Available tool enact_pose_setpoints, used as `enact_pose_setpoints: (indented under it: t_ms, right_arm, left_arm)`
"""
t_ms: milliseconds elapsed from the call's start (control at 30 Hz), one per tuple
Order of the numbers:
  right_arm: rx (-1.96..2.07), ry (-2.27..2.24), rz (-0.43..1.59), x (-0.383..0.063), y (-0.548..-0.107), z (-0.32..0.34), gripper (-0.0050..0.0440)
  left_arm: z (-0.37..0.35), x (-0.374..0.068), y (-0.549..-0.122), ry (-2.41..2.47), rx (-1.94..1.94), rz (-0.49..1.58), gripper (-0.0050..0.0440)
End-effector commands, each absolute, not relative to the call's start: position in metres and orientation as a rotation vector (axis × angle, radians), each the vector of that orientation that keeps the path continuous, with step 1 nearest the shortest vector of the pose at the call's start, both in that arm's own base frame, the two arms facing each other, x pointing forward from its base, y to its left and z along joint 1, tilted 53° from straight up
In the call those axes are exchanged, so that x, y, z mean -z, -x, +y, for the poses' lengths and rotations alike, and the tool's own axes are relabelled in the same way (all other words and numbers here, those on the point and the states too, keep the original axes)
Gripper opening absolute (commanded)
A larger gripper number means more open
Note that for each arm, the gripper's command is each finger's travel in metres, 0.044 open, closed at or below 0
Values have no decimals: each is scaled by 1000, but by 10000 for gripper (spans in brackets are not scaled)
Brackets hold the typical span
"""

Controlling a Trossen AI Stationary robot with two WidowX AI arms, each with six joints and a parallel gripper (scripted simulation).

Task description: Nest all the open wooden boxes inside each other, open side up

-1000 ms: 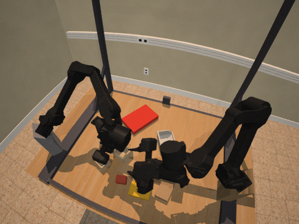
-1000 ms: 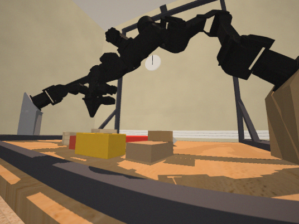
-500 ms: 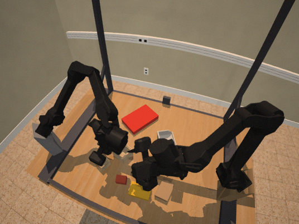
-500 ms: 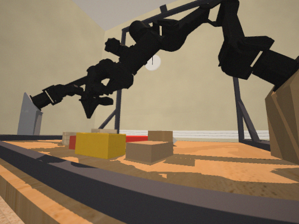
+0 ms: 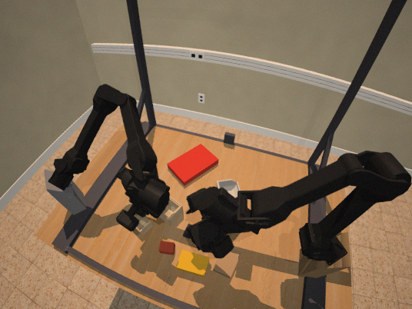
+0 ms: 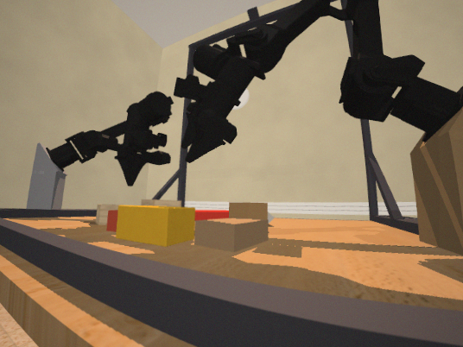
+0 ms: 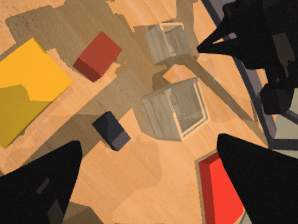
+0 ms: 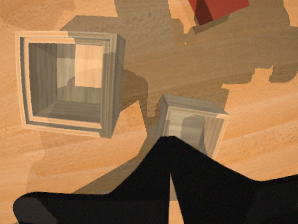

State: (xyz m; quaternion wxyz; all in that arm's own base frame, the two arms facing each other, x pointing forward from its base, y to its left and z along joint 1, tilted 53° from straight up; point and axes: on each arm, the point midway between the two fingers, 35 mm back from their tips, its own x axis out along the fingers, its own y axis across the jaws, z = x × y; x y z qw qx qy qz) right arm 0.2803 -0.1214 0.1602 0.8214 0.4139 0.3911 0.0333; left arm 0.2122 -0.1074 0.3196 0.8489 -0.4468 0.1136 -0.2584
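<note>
The right gripper (image 5: 157, 215) (image 6: 130, 185) (image 8: 167, 143) has its fingers pressed together on nothing, its tips above the small box (image 5: 144, 227) (image 6: 102, 214) (image 7: 162, 47) (image 8: 195, 105). The left gripper (image 5: 187, 221) (image 6: 210, 148) (image 7: 150, 145) is spread wide and holds nothing, raised over the table.

The larger box (image 5: 173, 218) (image 6: 161, 202) (image 7: 160, 112) (image 8: 114, 85) stands open side up just beside the small one, also open side up. Its doubled rim may mean one box already sits inside another; I can't be sure. A pale open box (image 5: 227, 182) lies farther off, partly behind the left arm, so nesting looks unfinished.

The wood should be light, stiff and fairly grippy, thin-walled but not fragile. I would pinch one wall of the small box near the rim, a finger inside and one outside, and lower it level; tilted, it could jam on the larger rim.

Outward lie the red block (image 5: 167, 247) (image 6: 111, 221) (image 7: 97, 56) (image 8: 220, 9) and yellow block (image 5: 193, 263) (image 6: 142, 224) (image 7: 35, 75).

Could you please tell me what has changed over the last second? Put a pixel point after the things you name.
The left gripper (image 5: 187, 221) (image 6: 187, 153) (image 7: 150, 145) has pulled back toward its own base; the right gripper (image 5: 157, 217) (image 6: 130, 184) (image 7: 198, 49) (image 8: 167, 143) has shifted slightly toward its own. Nothing was visibly grasped or released. The red box (image 5: 193, 163) (image 6: 212, 214) (image 7: 221, 192) and yellow block (image 5: 187, 260) (image 6: 142, 224) (image 7: 37, 75) stayed put.
</note>
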Motion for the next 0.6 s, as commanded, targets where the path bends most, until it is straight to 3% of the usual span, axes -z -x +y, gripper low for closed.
enact_pose_setpoints:
  t_ms: [0, 567]
  right_arm:
    - [-55, -920, 830, -154, -278, -122, -50]
    - [-19, -1031, 836, -133, -271, -120, -50]
  left_arm:
    - [-111, -318, -200, 927, 496, 301, 400]
    - [-104, -255, -156, 712, 305, 644, 400]
